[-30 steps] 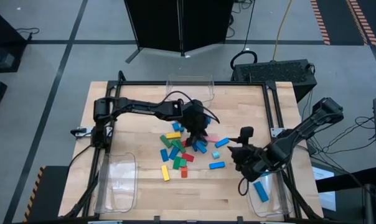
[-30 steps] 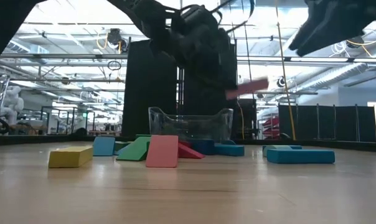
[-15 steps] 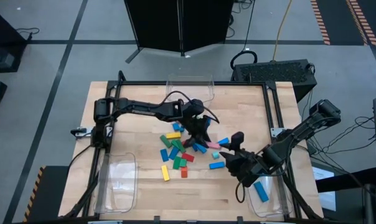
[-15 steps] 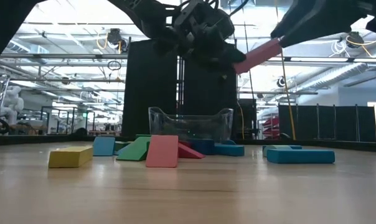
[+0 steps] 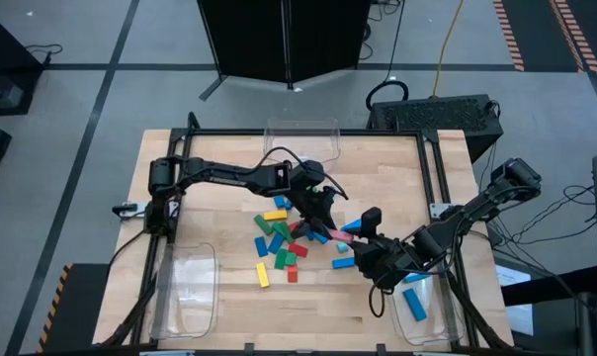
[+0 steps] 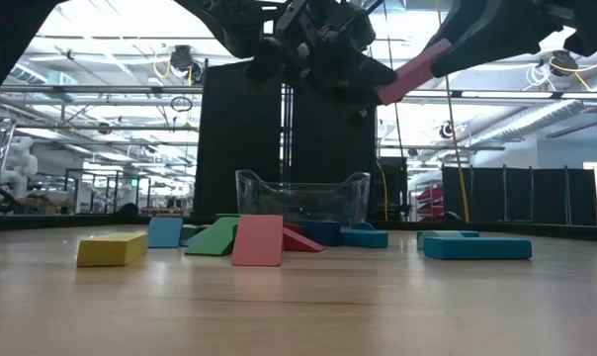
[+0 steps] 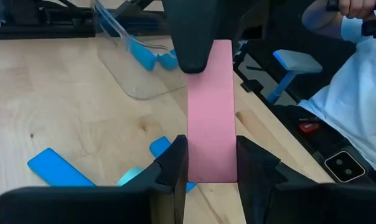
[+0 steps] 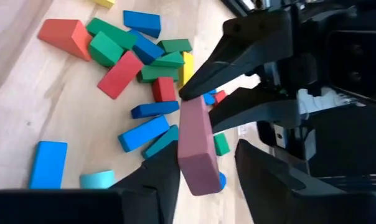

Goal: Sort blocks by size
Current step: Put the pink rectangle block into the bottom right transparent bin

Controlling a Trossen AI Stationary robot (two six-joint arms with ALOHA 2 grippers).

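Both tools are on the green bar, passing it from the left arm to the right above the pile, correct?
Not quite: the bar is pink, not green, as the left wrist view shows. The rest holds: the left tool grips one end and the right tool has its fingers around the other, above the pile of blocks.

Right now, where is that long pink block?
The pink block is in the air above the pile of blocks near the table's middle, its ends between the left gripper and the right gripper.
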